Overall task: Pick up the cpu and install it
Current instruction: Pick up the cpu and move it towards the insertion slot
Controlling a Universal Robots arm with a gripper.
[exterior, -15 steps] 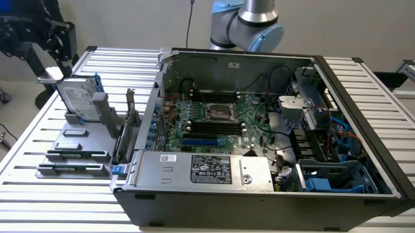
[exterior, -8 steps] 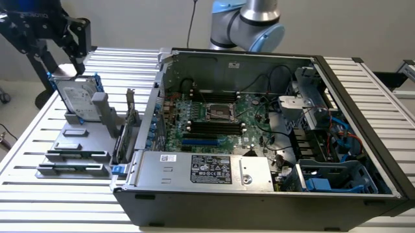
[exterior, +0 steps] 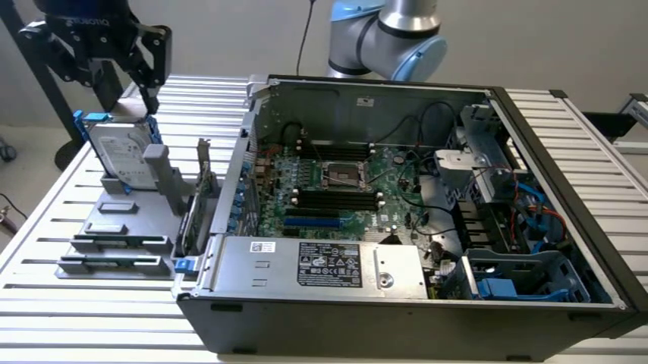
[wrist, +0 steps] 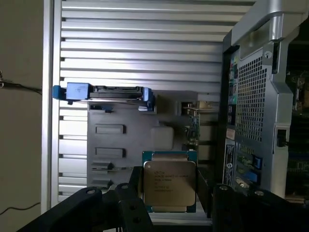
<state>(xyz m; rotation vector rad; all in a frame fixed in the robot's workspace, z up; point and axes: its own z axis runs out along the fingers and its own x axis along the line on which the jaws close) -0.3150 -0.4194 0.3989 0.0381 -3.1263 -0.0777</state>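
Observation:
The cpu (wrist: 169, 182), a flat square chip with a dull silver top and a thin green edge, sits between the two black fingers (wrist: 129, 198) of my gripper (wrist: 170, 195), which is shut on it, well above the grey parts holder (wrist: 130, 130). In the exterior view my gripper (exterior: 109, 72) hangs high at the far left, above the hard drive. The open computer case (exterior: 405, 303) lies to the exterior view's right. Its green motherboard carries a square metal-framed socket (exterior: 344, 176) near the middle.
A silver hard drive in a blue frame (exterior: 117, 155) stands upright in the grey holder (exterior: 121, 227), right under the gripper. A card (exterior: 202, 189) stands beside the case wall. The case holds a power supply (exterior: 324, 262), cables and a drive cage (exterior: 486, 152). Everything rests on a slatted metal table (exterior: 61, 303).

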